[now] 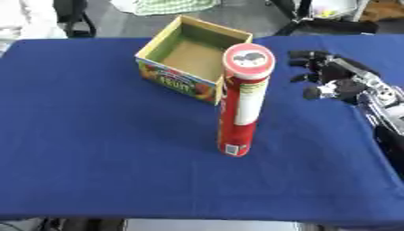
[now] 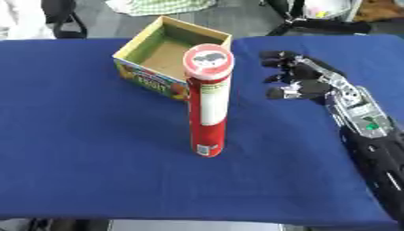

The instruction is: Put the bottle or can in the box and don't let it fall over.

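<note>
While the tall red cylindrical can (image 2: 208,103) stands upright on the blue tablecloth (image 1: 94,135), just before the open cardboard box (image 1: 193,58), nothing is placed yet. Right hand (image 2: 304,83) hovers beside it, fingers apparently relaxed, holding nothing. The right eye view shows more of its forearm.

You're in a lab-like workroom. A blue-clothed table (image 1: 94,135) stands on grey floor (image 1: 236,16); black equipment legs (image 2: 315,25) stand behind.
</note>
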You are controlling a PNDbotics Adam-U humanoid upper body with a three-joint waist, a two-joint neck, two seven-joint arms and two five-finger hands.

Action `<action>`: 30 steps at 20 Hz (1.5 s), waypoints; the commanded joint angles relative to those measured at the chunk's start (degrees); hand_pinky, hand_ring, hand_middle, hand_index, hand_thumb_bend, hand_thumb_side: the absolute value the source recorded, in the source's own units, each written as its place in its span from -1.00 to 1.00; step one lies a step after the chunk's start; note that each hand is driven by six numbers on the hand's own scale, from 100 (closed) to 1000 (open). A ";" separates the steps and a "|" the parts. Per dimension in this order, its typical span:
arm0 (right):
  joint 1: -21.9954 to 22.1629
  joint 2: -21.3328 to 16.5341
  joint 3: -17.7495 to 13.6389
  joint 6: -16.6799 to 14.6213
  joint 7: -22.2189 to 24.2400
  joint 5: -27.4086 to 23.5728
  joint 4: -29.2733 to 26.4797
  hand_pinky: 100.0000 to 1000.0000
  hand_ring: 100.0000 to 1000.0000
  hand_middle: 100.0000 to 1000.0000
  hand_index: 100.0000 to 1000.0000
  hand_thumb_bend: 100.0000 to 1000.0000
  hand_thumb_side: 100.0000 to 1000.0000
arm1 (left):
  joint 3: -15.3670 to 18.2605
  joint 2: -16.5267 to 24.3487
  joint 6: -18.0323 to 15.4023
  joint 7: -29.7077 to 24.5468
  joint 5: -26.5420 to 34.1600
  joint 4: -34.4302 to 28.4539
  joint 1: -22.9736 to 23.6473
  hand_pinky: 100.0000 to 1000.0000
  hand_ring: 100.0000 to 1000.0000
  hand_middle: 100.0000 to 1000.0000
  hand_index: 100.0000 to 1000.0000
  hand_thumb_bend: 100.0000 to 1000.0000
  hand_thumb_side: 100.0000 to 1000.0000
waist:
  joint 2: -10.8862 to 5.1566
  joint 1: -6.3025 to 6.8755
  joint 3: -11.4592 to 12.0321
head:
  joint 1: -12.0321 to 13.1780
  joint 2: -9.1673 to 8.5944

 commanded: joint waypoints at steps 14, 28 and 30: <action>-1.29 0.89 2.71 1.44 0.69 0.75 -2.02 0.57 1.00 1.00 0.76 0.89 -0.48 | 0.21 1.64 -0.05 -0.18 0.07 -0.85 -0.42 0.36 1.00 0.79 0.64 -0.10 0.73 | -0.48 0.05 0.32 | -0.23 0.30; -1.91 2.63 3.81 1.39 1.65 1.40 -2.92 0.57 1.00 1.00 0.78 0.92 -0.46 | 0.08 1.49 0.00 -0.36 0.19 -0.78 -0.60 0.36 1.00 0.79 0.64 -0.10 0.73 | -0.38 -0.03 0.65 | -0.20 0.30; -2.05 2.85 3.92 1.43 1.69 1.69 -2.98 0.57 1.00 1.00 0.79 0.93 -0.45 | 0.04 1.44 0.02 -0.39 0.21 -0.79 -0.65 0.36 1.00 0.79 0.64 -0.11 0.73 | -0.36 -0.05 0.69 | -0.22 0.30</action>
